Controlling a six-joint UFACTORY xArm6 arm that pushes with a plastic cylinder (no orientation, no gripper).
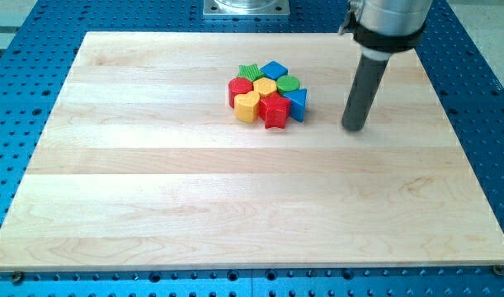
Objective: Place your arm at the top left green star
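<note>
Green star [249, 72] sits at the top-left edge of a tight cluster on the wooden worktop [153, 206], touching the blue cube [274, 69] and red cylinder [239, 88]. My tip [354, 128] rests well to the view's right of the cluster (nearest the blue triangle [297, 102]). No pincer exists here, only the rod.

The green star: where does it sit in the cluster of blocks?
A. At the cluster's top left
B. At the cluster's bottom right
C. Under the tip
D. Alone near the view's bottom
A: the green star sits at the cluster's top-left corner, above the red block; my tip stands apart, off to the view's right.
</note>
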